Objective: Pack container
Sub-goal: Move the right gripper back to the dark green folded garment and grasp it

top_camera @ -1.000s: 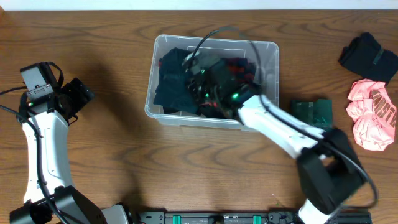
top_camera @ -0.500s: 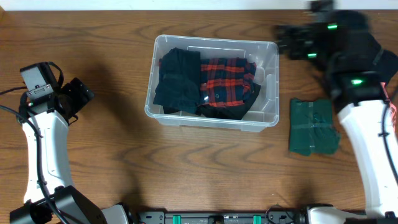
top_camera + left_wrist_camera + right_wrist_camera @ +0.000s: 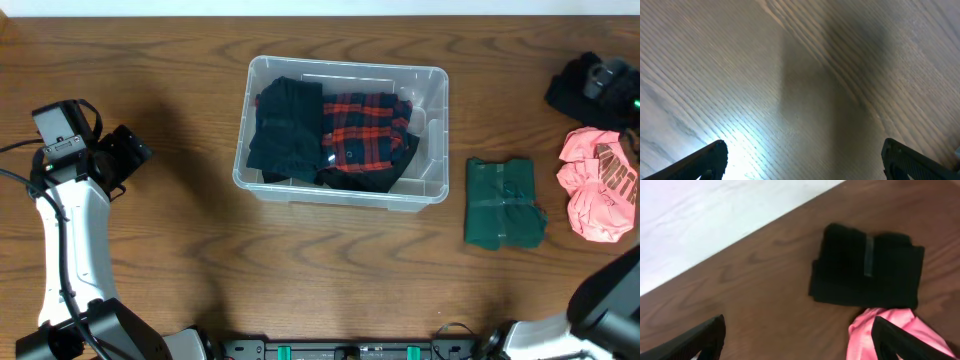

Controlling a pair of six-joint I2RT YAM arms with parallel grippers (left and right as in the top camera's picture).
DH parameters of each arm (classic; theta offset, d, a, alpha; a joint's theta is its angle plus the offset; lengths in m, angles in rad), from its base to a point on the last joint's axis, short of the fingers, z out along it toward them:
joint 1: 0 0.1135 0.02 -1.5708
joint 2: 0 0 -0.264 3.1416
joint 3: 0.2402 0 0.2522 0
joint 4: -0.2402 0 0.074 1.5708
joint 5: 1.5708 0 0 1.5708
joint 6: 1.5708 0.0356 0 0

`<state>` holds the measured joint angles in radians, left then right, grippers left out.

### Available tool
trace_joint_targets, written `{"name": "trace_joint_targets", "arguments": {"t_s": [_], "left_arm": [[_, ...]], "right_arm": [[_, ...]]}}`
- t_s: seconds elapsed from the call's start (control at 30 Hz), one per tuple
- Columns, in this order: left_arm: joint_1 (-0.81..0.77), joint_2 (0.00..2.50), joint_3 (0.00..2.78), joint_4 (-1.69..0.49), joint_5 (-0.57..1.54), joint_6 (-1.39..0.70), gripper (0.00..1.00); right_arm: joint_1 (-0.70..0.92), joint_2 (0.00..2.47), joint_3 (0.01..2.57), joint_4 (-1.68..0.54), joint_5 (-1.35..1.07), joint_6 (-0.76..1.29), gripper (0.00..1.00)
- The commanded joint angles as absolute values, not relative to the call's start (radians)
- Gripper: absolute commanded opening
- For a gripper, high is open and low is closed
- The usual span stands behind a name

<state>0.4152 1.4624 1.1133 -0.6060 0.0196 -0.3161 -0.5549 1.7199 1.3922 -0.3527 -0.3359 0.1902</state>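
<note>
The clear plastic container (image 3: 350, 64) stands mid-table. Inside it lie a dark navy garment (image 3: 280, 130) on the left and a red-and-black plaid shirt (image 3: 365, 130) on the right. My right gripper (image 3: 800, 345) hangs open and empty over the table's far right corner, above a folded black garment (image 3: 867, 272) and a pink garment (image 3: 890, 335). Its right fingertip (image 3: 900, 340) shows in front of the pink cloth. My left gripper (image 3: 805, 165) is open and empty over bare wood, far left of the container; overhead the left gripper (image 3: 125, 150) sits well clear of it.
A folded dark green cloth (image 3: 505, 215) lies right of the container. The pink garment (image 3: 598, 185) and black garment (image 3: 585, 90) sit at the right edge. A white floor strip (image 3: 715, 220) shows past the table's far edge.
My right arm has left the container, where the plaid shirt now lies, and swung to the far right. Its jaws have gone from nearly shut to wide open. The left arm has not moved.
</note>
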Motion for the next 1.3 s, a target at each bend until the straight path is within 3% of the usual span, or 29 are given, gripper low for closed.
{"name": "trace_joint_targets", "arguments": {"t_s": [0.0,0.5,0.73,1.27], "left_arm": [[0.419,1.459,1.128,-0.609,0.015,-0.308,0.98],[0.419,1.459,1.128,-0.609,0.015,-0.308,0.98],[0.419,1.459,1.128,-0.609,0.015,-0.308,0.98],[0.419,1.459,1.128,-0.609,0.015,-0.308,0.98]], "right_arm": [[-0.619,1.801,1.389,-0.322,-0.470,0.147,0.91],[-0.611,1.870,1.388,-0.316,-0.290,0.098,0.96],[-0.506,1.870,1.388,-0.355,-0.113,0.051,0.99],[-0.350,1.885,1.388,-0.371,-0.049,0.126,0.99]]}}
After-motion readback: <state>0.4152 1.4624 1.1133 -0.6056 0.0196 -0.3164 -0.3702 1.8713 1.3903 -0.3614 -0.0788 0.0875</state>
